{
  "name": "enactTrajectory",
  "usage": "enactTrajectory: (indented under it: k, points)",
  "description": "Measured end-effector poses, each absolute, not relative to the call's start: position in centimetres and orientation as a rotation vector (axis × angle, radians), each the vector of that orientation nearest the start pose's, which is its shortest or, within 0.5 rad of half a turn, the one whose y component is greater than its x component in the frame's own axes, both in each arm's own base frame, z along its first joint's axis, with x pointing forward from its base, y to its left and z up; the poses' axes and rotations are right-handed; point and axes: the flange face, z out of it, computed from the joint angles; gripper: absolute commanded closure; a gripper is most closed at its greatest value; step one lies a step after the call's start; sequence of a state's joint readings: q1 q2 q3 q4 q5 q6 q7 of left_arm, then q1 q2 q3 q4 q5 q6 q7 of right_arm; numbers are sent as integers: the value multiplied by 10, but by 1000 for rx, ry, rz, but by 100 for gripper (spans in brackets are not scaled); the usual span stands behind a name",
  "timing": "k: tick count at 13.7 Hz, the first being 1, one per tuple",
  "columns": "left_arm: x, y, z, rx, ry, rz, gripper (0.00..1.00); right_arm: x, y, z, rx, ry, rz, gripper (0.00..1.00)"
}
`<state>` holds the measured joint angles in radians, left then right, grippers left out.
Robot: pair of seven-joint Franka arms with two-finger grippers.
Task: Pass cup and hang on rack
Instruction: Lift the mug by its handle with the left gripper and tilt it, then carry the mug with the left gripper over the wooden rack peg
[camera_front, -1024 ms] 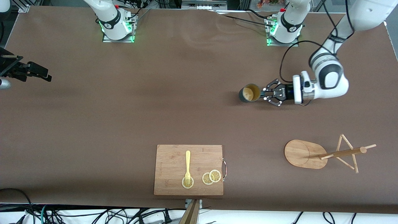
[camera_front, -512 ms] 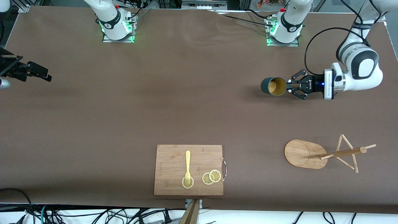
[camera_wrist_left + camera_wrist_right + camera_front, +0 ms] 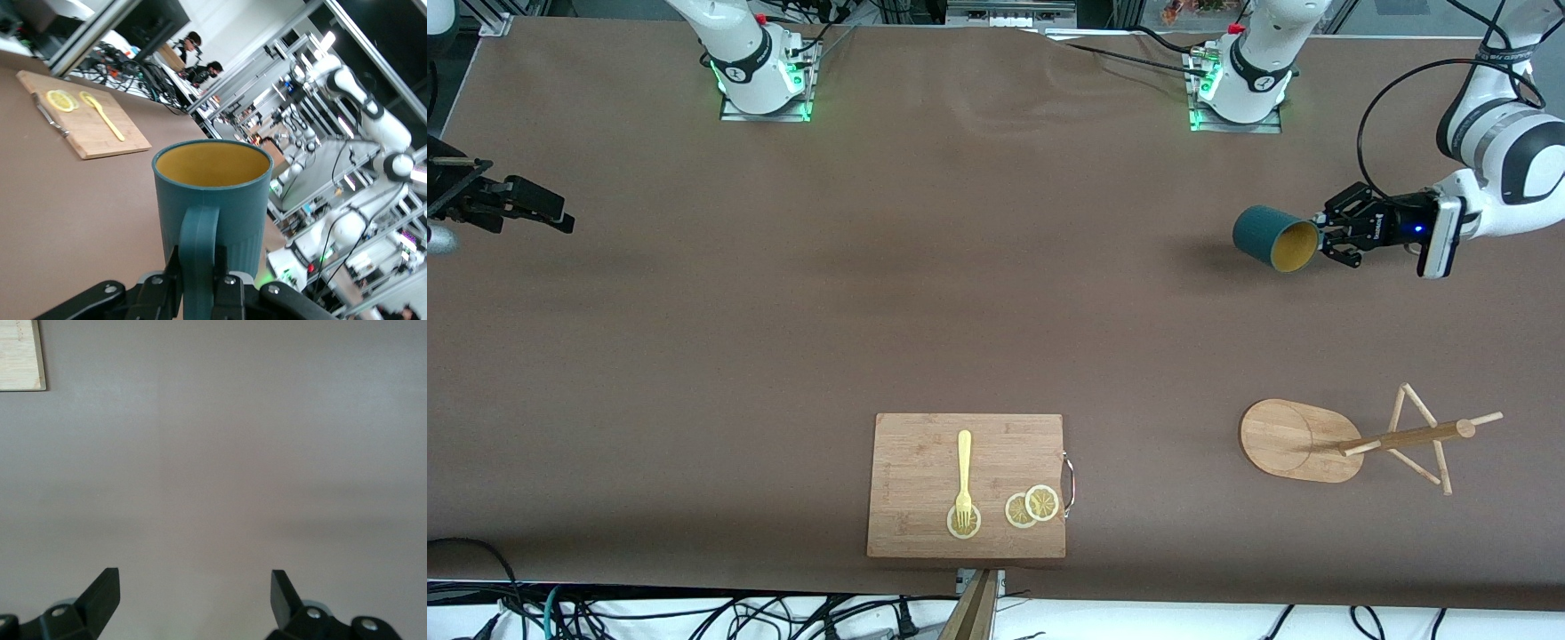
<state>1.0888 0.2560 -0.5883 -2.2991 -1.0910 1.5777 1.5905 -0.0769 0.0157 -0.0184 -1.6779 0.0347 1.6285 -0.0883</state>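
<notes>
My left gripper (image 3: 1321, 236) is shut on the handle of the dark teal cup (image 3: 1270, 236) and holds it in the air over the table toward the left arm's end. The cup is tilted, with its yellowish mouth turned toward the front camera. In the left wrist view the cup (image 3: 212, 193) fills the middle, and the left gripper (image 3: 200, 283) clamps its handle on both sides. The bamboo rack (image 3: 1294, 440) stands nearer to the front camera, its post (image 3: 1405, 436) and thin pegs bare. My right gripper (image 3: 562, 213) waits open and empty at the right arm's end; it also shows in the right wrist view (image 3: 193, 590).
A wooden cutting board (image 3: 920, 462) lies near the table's front edge with a yellow fork (image 3: 963, 471) and lemon slices (image 3: 1032, 506) on it. It also shows in the left wrist view (image 3: 100, 133), and its corner shows in the right wrist view (image 3: 20, 357).
My left gripper has carried the cup toward the left arm's end of the table and tilted it further. The right arm, the rack and the board have not moved.
</notes>
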Motion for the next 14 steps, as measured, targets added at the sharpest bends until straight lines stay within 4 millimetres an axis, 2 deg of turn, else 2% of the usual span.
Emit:
enactTrajectory:
  k: [3,8,12,14]
  points:
    - [445,154,278,1707,-279,492,100,557,-51,570,-3100,18,99,0]
    - [464,191,275,1642,-18,349,100,555,-52,567,-3096,22,135,0]
    - [476,199,259,1574,133,224,100,555,-51,567,-3096,21,136,0]
    - [484,204,259,1553,197,165,100,555,-52,567,-3096,21,136,0]
